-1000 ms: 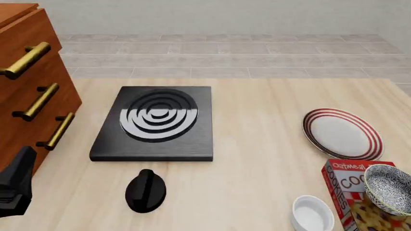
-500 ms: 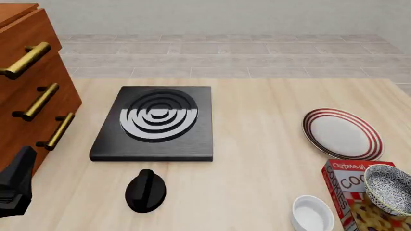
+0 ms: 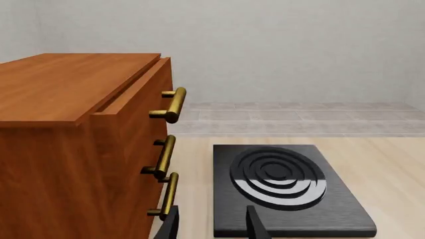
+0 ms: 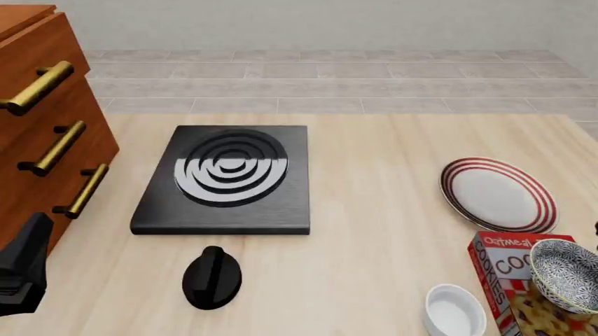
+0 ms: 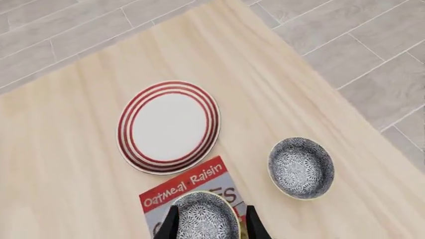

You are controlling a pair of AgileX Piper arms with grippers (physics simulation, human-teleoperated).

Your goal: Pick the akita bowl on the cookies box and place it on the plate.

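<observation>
Akita bowl [image 5: 204, 216] on cookies box [image 5: 174, 191], right fingers [image 5: 254, 224] spread, empty, second speckled bowl [image 5: 301, 167] wrist-only

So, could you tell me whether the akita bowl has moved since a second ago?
No. The akita bowl sits on the cookies box, at the same spot below the plate.

The left gripper [image 3: 211, 226] is showing as two slim, matte black fingers [image 3: 256, 226], flat-sided and tapering toward their tips, with no markings, screws or cables appearing on them. The right gripper [image 5: 210, 224] is looking the same: a pair of plain black blades [image 5: 172, 225]. In the front view, a dark, angular black housing [image 4: 24, 269] of the left arm is showing faceted edges
</observation>
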